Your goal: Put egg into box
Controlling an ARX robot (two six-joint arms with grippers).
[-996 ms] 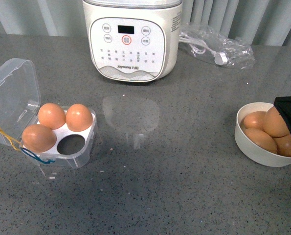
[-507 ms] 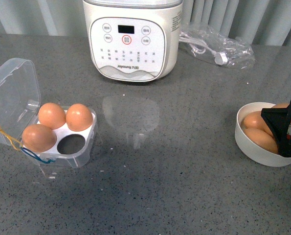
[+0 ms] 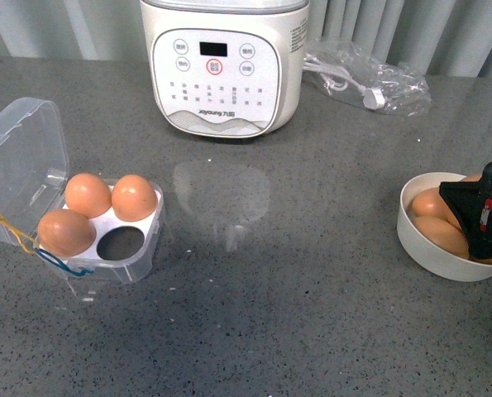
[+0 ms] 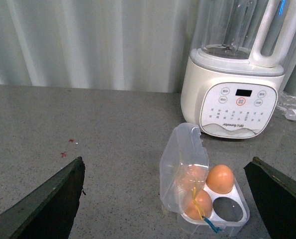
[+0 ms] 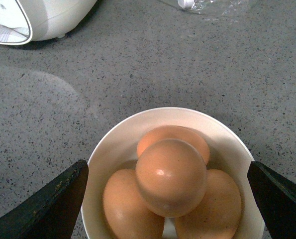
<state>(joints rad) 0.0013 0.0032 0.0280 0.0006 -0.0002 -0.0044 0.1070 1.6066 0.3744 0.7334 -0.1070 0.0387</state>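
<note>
Right claw (image 3: 485,211) at the bowl, jaws wide apart, nothing gripped.
The egg (image 5: 171,177) sits topmost in the white bowl (image 5: 104,154) at right, resting on three others (image 5: 133,209), between my spread right fingers (image 5: 58,199) and untouched. The box (image 3: 138,263) stands at left, lid open, with three eggs (image 3: 134,198) in and the near-right hole empty. My left claw (image 4: 165,160) is also spread and empty, apart from the box.
</note>
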